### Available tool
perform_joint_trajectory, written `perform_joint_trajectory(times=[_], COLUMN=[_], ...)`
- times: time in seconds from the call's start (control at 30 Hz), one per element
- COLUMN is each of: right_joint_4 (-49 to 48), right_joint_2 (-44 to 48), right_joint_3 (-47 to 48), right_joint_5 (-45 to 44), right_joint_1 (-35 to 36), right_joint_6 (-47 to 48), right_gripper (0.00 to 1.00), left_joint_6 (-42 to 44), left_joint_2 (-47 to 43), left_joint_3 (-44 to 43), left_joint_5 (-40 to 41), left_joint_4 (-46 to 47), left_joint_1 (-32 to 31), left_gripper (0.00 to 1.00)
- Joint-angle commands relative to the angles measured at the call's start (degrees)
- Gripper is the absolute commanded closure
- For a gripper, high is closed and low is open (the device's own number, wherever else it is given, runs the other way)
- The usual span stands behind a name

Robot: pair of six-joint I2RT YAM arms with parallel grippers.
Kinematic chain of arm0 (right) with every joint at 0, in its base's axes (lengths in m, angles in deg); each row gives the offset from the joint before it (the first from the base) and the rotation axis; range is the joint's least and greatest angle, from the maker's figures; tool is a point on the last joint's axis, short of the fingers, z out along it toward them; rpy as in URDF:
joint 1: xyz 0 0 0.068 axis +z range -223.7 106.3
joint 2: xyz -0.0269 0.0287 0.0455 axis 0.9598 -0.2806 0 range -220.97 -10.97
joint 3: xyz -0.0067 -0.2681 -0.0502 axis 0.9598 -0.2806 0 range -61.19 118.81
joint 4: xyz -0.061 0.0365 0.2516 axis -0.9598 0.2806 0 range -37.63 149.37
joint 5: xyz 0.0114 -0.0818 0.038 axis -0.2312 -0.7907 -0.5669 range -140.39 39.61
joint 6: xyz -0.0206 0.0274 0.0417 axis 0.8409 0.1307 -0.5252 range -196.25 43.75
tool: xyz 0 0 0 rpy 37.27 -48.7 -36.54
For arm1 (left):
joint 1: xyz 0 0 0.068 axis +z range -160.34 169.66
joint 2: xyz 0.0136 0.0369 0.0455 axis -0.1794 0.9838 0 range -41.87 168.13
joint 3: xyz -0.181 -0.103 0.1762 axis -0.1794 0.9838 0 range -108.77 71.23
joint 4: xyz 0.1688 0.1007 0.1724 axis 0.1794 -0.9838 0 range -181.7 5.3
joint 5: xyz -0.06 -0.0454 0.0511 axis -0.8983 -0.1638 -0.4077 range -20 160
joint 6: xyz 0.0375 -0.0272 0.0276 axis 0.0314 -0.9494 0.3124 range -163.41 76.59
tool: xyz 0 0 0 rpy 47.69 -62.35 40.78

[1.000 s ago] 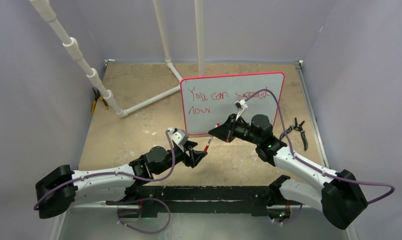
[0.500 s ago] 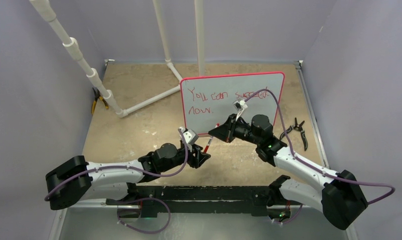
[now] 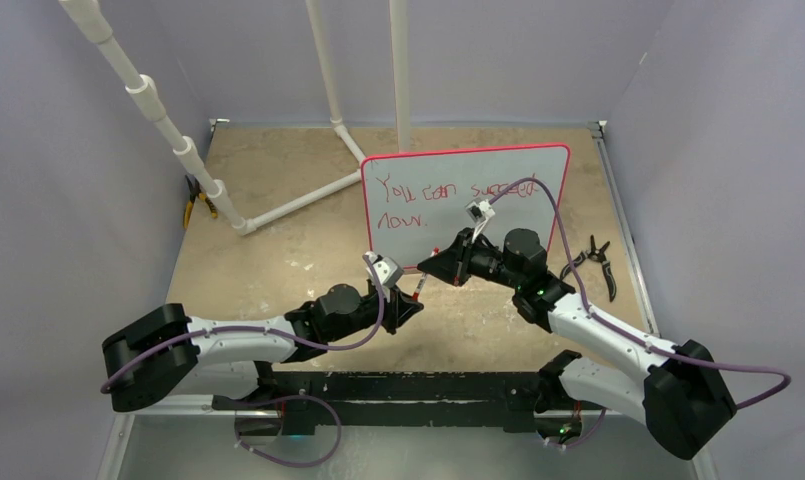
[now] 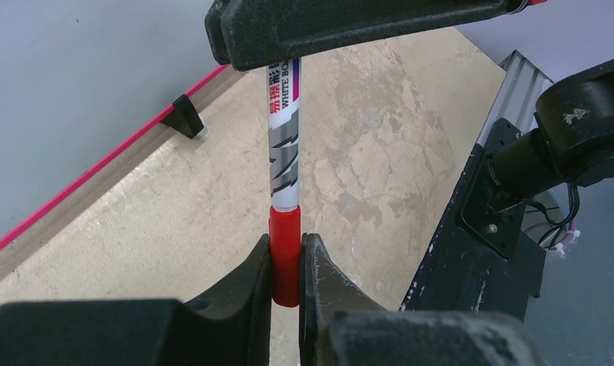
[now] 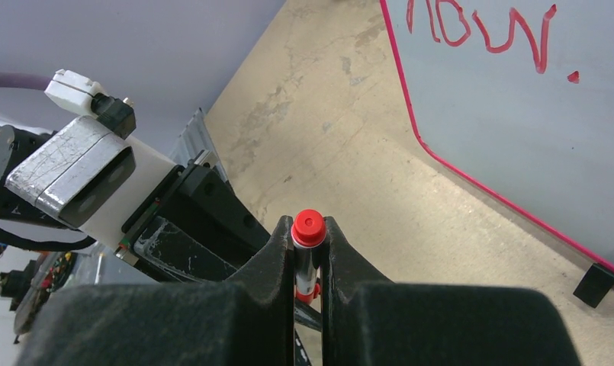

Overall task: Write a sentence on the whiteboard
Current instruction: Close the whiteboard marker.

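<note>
The large rounded-corner whiteboard with a thin red-pink frame stands upright at the far middle of the mottled beige stone-look tabletop. Thin red handwritten lettering runs across its smooth upper face. Just in front, the left gripper pinches the glossy red cap of a white cylindrical marker, and the right gripper clamps its barrel.

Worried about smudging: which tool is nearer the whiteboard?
Right. Both grip the marker; the right tool is just before the whiteboard's bottom edge, the left tool farther back.
</note>
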Motion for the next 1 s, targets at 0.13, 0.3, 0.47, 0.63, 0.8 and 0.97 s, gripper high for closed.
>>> perform_joint_trajectory(times=[0.13, 0.3, 0.47, 0.63, 0.8, 0.97], right_joint_4=[1.25, 3.85, 3.55, 6.05, 7.19, 9.78], right_joint_2=[-0.98, 0.02, 2.59, 4.14, 4.16, 4.29], right_joint_3=[1.35, 0.10, -2.55, -3.74, -4.56, -4.32], right_joint_5=[3.89, 4.14, 6.09, 6.81, 9.06, 10.51], right_joint_1=[0.14, 0.15, 0.15, 0.11, 0.10, 0.36], right_joint_6=[2.17, 2.95, 3.70, 4.50, 4.78, 5.76], right_gripper=[1.00, 1.00, 1.00, 1.00, 1.00, 1.00], left_joint_6=[0.49, 0.76, 2.31, 3.47, 4.67, 5.69], left_joint_2=[1.30, 1.24, 0.28, -0.96, -1.34, -2.49], left_joint_3=[-1.04, -0.87, -2.72, -3.30, -4.15, -5.26], left_joint_5=[-2.32, -8.18, -13.28, -15.08, -18.84, -20.43], left_joint_4=[7.63, 9.50, 8.56, 7.30, 7.84, 7.28], left_joint_1=[1.99, 5.20, 6.95, 7.56, 8.02, 8.37], left_gripper=[1.00, 1.00, 1.00, 1.00, 1.00, 1.00])
